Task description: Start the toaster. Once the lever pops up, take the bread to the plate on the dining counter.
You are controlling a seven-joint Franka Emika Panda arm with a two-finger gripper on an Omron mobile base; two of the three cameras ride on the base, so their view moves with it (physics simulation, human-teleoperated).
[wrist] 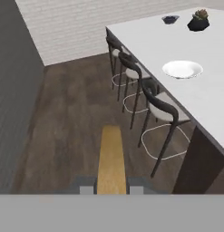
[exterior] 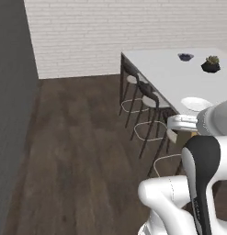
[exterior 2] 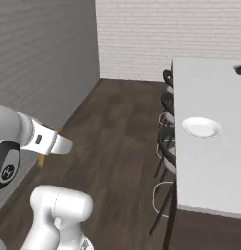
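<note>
Over dark wood floor, fingers [wrist: 111,190] gripping bread [wrist: 110,158], plate [wrist: 182,69] on white dining counter [wrist: 208,97], stools [wrist: 161,111] alongside

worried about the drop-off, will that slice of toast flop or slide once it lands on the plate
The bread sticks straight out edge-on from the gripper without sagging, so it is probably stiff. It looks thin, likely light. The plate looks smooth with a shallow rim, so the slice could skid slightly.

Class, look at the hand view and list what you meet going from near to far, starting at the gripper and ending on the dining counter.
Gripper shut on the bread → nearest stool → plate on the dining counter → black pot plant → small dark bowl.
</note>
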